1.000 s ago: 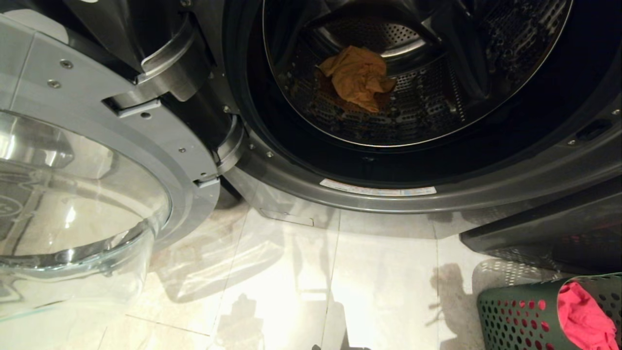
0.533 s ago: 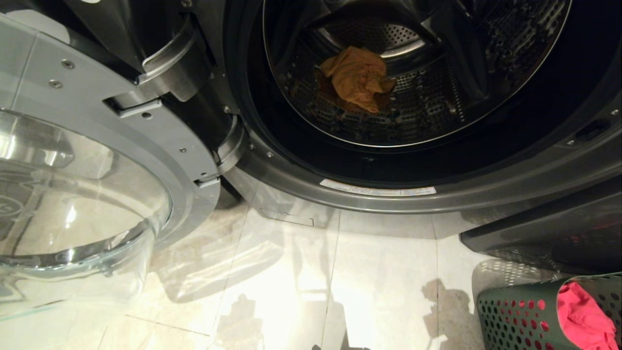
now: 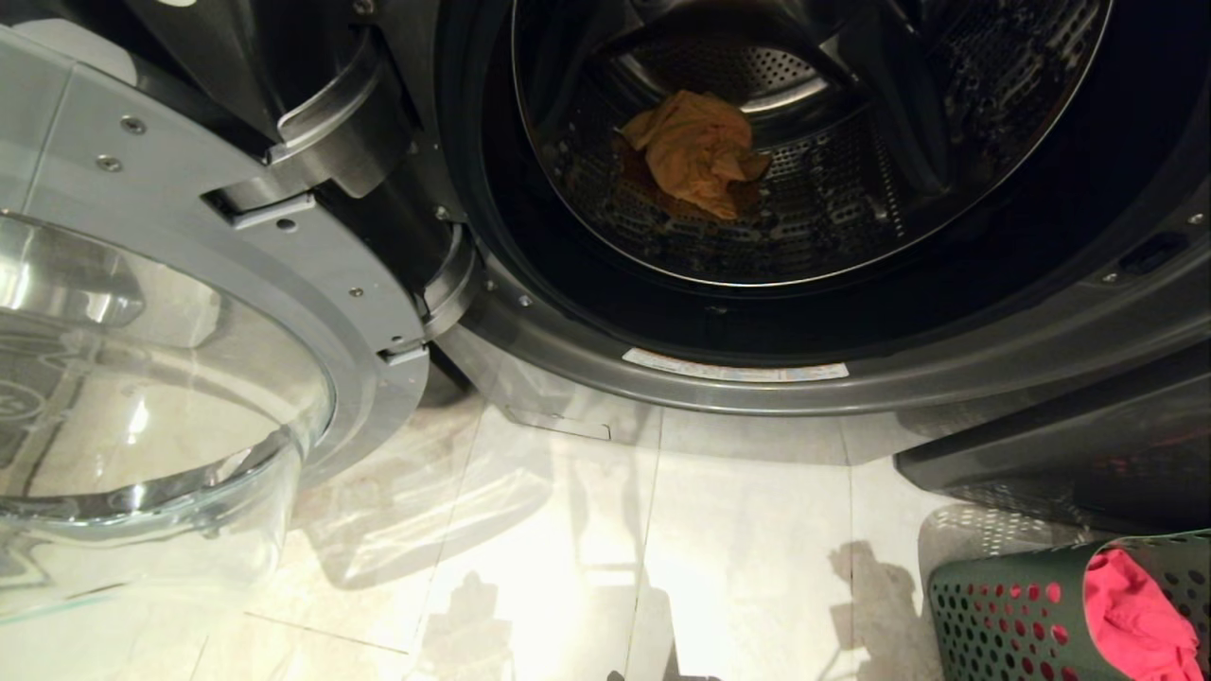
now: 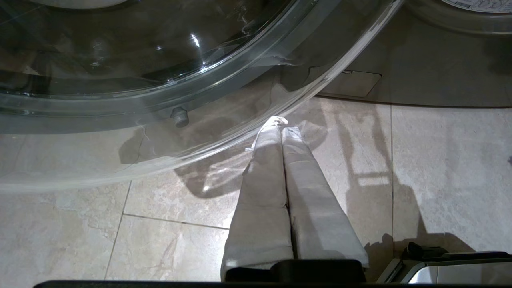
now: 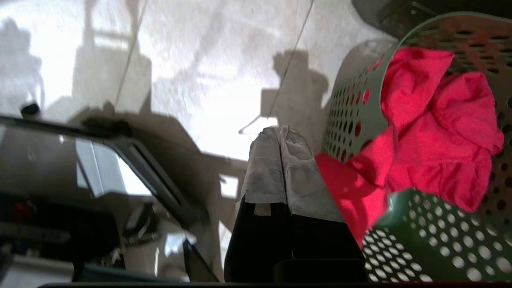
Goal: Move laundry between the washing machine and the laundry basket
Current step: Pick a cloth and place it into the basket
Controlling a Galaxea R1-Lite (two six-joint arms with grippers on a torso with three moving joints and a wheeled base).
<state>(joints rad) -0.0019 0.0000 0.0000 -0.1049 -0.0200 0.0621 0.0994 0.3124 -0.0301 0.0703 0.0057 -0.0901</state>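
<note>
over on the left the washing machine's glass door [image 3: 142, 397] hangs swung wide, which leaves the mouth free to reach into. the left gripper [image 4: 280, 122] hovers low above the floor tiles [image 4: 160, 200] just under that door's curved rim, its 2 padded fingers pressed together on nothing; it looks parked out of the way. in the middle, the washing machine [image 3: 851, 378] gapes, and a yellow-orange garment [image 3: 698, 151] lies crumpled at the bottom of the perforated drum [image 3: 833, 199], well inside, so i judge it the next piece to fetch. to the right, the laundry basket [image 3: 1003, 605] stands on the floor near the machine's front, a handy short carry. a red-pink garment [image 5: 432, 132] spills over its rim. the right gripper [image 5: 280, 132] sits just beside that rim, fingers together and empty, apart from the cloth as far as i can tell.
</note>
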